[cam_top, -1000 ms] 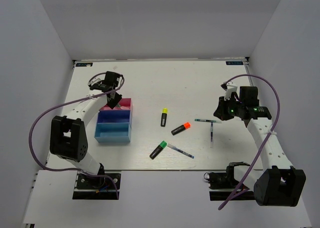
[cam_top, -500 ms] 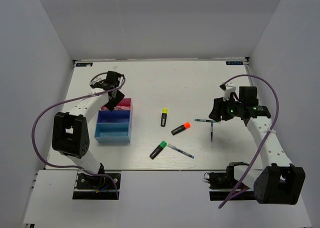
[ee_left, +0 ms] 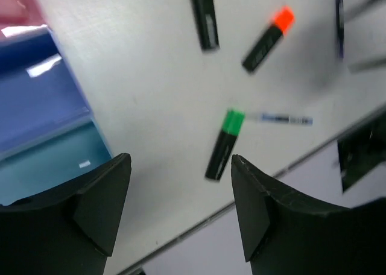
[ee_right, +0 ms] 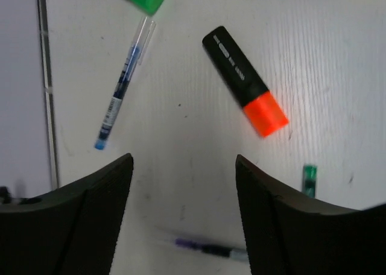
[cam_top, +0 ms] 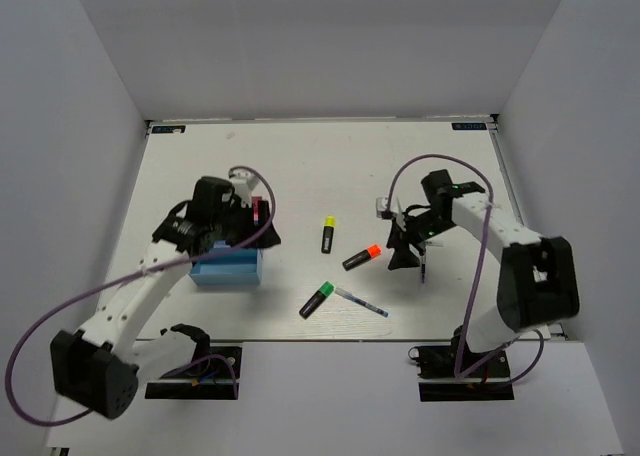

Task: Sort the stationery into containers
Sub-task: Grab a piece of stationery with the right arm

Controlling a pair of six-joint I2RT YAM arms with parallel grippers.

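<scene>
Both claws are spread wide and carrying nothing. The left gripper [ee_left: 181, 163] hangs just off the right side of the tray block, its fingers [ee_left: 99, 196] parted with nothing held between them. In its own camera the pink tray [ee_left: 15, 3], blue tray [ee_left: 36, 100] and light blue tray [ee_left: 57, 160] run down the left edge. From overhead the arm covers most of them, so what lies inside I can't tell. The right gripper [ee_right: 181, 166] sits low over the middle-right of the table, jaws apart, nothing pinched. The stationery outside the trays is all loose on the tabletop. The yellow-capped highlighter [cam_top: 327, 234] is furthest back and the orange-capped highlighter [cam_top: 362, 257] is just beside the right gripper. The green-capped highlighter [cam_top: 317, 299] is nearest the front edge, with a blue-white pen [cam_top: 361, 301] close beside its cap. Under the right wrist a purple-tipped pen [ee_right: 211, 249] lies low between the fingers, a bit blurred, and a teal-ended pen [ee_right: 309, 180] peeks out by the right-hand finger.
</scene>
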